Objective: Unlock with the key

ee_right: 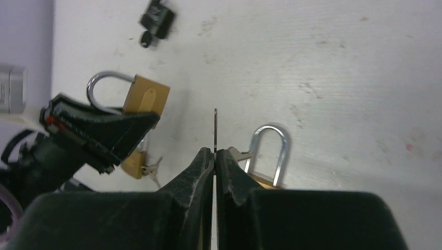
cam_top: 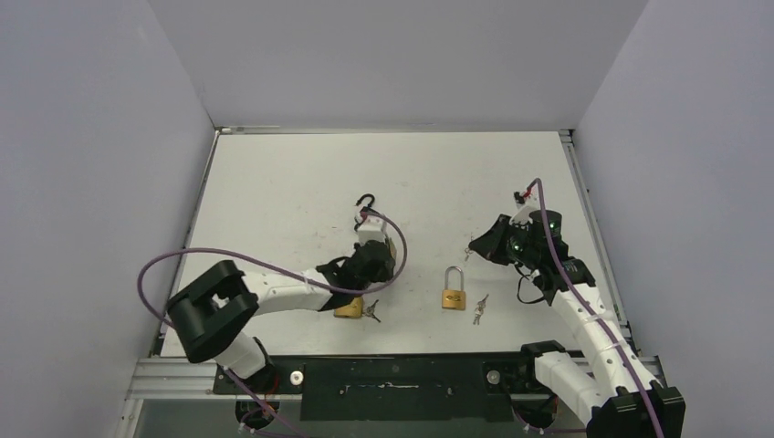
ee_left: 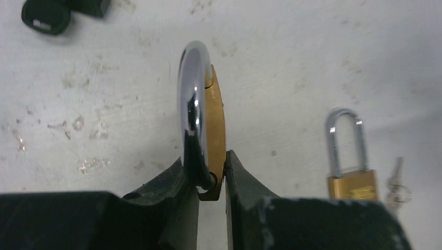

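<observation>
1. White table (cam_top: 274, 182), scuffed; a second padlock (cam_top: 454, 292) lies loose on it.
2. My left gripper (ee_left: 211, 172) is clamped on the brass padlock (ee_left: 218, 120), near table centre.
3. My right gripper (ee_right: 215, 153) pinches the key (ee_right: 215, 125), apart from it.
4. Outstanding, I judge: insertion, turning.

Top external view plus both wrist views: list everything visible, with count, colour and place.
Brass padlocks with chrome shackles: three, gold-coloured; held brass padlock in the left pincer, one lying mid-table, one lying near the left arm.
Small silver keys: three lots, silver; one bunch beside the mid-table padlock, one bunch beside the near-left padlock, one held bunch in the right pincer.
Small black lock with hooked shackle: one, black, beyond the left pincer.
Scuffed white table: one, white, under everything.
Left pincer: one, black, shut on the held brass padlock.
Right pincer: one, black, shut on the held key.
</observation>
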You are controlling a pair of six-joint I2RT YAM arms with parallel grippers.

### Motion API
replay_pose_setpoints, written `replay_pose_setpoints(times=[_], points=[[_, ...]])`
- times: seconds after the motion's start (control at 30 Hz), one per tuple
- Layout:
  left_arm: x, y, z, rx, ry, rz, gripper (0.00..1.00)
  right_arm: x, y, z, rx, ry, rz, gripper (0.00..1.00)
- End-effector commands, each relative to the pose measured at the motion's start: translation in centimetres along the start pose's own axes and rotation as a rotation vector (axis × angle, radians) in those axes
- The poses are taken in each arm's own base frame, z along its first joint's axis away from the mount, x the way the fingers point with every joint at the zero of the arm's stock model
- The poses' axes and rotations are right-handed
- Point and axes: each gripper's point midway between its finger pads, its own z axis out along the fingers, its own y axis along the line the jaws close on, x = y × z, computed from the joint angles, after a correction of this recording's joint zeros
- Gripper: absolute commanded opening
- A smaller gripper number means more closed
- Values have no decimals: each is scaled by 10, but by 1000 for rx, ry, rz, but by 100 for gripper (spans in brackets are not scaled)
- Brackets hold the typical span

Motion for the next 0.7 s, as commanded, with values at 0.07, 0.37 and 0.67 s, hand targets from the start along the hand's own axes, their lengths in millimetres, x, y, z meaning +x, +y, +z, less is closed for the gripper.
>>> replay_pose_setpoints(times=[0.07,0.37,0.67], points=[[-159,-71,-73,626,-99,-177,0,-32,119,-40,-610,-89,-186,0],[-242,-111,-200,1189,18,-239,0,-27,223,-88,-1003,-64,-186,0],[-273,-115,-272,1427,30,-222,0,-36,257,-125,-1130,-89,-255,0]])
